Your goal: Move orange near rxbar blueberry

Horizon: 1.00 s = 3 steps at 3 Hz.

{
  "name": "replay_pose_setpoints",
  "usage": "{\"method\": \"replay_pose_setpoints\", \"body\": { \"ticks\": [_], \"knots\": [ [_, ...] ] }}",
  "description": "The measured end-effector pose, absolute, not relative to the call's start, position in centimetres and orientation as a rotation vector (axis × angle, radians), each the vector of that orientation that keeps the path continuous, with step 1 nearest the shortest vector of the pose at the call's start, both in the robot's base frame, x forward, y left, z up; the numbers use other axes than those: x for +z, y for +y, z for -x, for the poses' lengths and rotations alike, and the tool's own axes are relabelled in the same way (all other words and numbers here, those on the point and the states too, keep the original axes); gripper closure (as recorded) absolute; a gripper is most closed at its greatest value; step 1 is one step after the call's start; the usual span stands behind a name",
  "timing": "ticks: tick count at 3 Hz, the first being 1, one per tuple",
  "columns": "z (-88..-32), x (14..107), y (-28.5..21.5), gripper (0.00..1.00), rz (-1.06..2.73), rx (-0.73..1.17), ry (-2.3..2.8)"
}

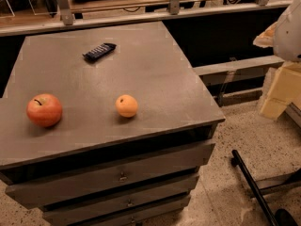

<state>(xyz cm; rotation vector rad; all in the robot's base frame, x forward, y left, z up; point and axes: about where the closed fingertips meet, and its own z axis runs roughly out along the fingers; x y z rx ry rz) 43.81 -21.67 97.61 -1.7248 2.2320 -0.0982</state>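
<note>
The orange (pixel 126 106) is a small round yellow-orange fruit with a dark stem dimple. It sits on the grey cabinet top (pixel 155 69), near the front and middle. The rxbar blueberry (pixel 99 51) is a flat dark bar with pale lettering. It lies toward the back of the top, well apart from the orange. My gripper (pixel 278 91) shows as pale cream parts under the white arm (pixel 289 27) at the right edge. It is off to the right of the cabinet, far from both things and holding nothing I can see.
A larger red-orange apple (pixel 44 110) sits at the front left of the top. The cabinet has drawers (pixel 122 175) below. A railing (pixel 141 13) runs behind it. A black bar (pixel 254 185) lies on the speckled floor at the lower right.
</note>
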Motion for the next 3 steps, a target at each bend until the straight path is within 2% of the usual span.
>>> {"method": "replay_pose_setpoints", "body": {
  "ticks": [1, 2, 3],
  "knots": [
    [-43.8, 97.6, -21.7, 0.0, 1.725, -0.098, 2.232],
    [-45.1, 96.7, -18.6, 0.0, 1.765, -0.014, 2.151],
    [-46.4, 94.3, -11.5, 0.0, 1.891, 0.17, 1.995]
  ]
}}
